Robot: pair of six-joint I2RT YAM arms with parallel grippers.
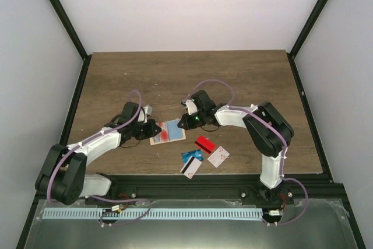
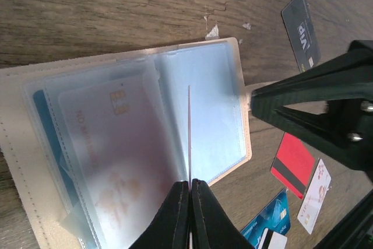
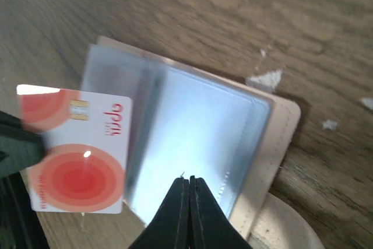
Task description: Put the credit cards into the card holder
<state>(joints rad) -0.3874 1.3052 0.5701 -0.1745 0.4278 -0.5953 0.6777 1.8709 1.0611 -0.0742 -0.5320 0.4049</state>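
Left wrist view: my left gripper [image 2: 190, 189] pinches a thin card over the open beige card holder [image 2: 13, 144], mid-table, two thin credit cards [image 2: 111, 161] already pocketed. My right gripper [image 3: 189, 186] is closed, apparently empty; several more lie loose nearby.

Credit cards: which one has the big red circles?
The white card over the open card holder; the loose cards are red, blue, black or plainer white.

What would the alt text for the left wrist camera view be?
Shut left gripper pinches a thin card over the open beige card holder on a wooden table; loose cards lie beside it.
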